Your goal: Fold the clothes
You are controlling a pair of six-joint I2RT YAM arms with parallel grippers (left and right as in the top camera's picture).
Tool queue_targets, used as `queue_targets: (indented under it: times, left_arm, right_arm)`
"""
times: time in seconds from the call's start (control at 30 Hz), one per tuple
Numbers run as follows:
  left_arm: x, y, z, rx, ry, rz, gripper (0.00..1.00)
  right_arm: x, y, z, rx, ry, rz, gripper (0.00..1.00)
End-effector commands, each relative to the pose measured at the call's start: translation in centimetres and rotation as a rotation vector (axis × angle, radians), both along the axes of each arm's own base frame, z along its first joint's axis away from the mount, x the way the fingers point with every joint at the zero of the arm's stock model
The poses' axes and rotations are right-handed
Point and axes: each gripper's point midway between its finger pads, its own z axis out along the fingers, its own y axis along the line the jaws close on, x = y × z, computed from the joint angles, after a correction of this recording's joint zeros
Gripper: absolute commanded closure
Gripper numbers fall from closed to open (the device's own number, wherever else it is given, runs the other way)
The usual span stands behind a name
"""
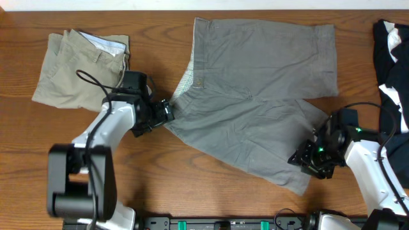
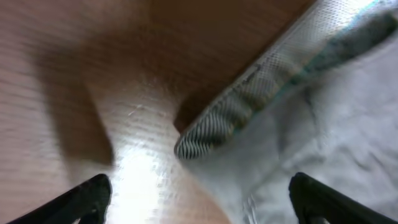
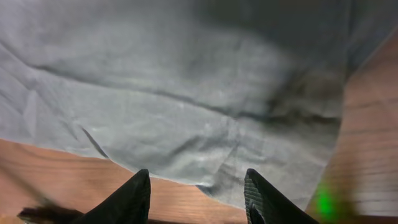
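The mid-grey shorts (image 1: 255, 96) lie spread on the table in the overhead view, one leg towards the back right, the other angled to the front right. The pale speckled waistband lining (image 2: 261, 81) shows at their left edge. My left gripper (image 1: 167, 113) is open at the waistband corner, its fingers (image 2: 199, 202) wide apart over cloth and wood. My right gripper (image 1: 305, 161) is open at the hem of the front leg; its fingers (image 3: 198, 196) straddle the grey hem edge (image 3: 236, 180). Neither holds the cloth.
Folded beige-khaki shorts (image 1: 80, 67) lie at the back left, close behind the left arm. A black-and-white garment (image 1: 393, 57) lies at the right edge. The wooden table (image 1: 211, 185) shows bare along the front.
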Motion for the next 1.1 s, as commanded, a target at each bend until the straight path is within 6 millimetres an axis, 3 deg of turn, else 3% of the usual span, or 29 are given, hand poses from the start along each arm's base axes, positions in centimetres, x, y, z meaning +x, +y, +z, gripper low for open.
queue_targets:
  times: [0.0,0.13,0.37,0.57,0.8,0.93,1.07]
  left_arm:
    - [-0.5,-0.8,-2.1,-0.059,0.077,0.078,0.15]
    - [0.0,-1.4,-3.1,-0.095,0.081,0.084,0.30]
    - [0.5,-1.4,-3.0,-0.099,0.063,0.081,0.61]
    - [0.5,-1.4,-3.0,-0.099,0.061,0.077,0.62]
    - [0.6,-1.5,-3.0,-0.098,0.055,0.070,0.62]
    - [0.6,-1.5,-3.0,-0.098,0.054,0.070,0.62]
    - [0.6,-1.5,-3.0,-0.099,0.055,0.070,0.62]
  right_arm:
    - [-0.6,0.4,-0.1,0.009,0.011,0.026,0.53]
    - [-1.5,0.4,-0.1,0.012,0.047,0.041,0.52]
    - [-3.0,0.1,-1.1,-0.025,0.119,-0.022,0.53]
    - [-5.1,0.2,-2.9,-0.051,0.197,-0.091,0.45]
    - [-6.2,0.1,-5.1,-0.073,0.217,-0.176,0.46]
    - [-6.3,0.4,-5.1,-0.055,0.220,-0.184,0.47]
    - [-6.9,2.2,-4.3,0.059,0.230,-0.129,0.43]
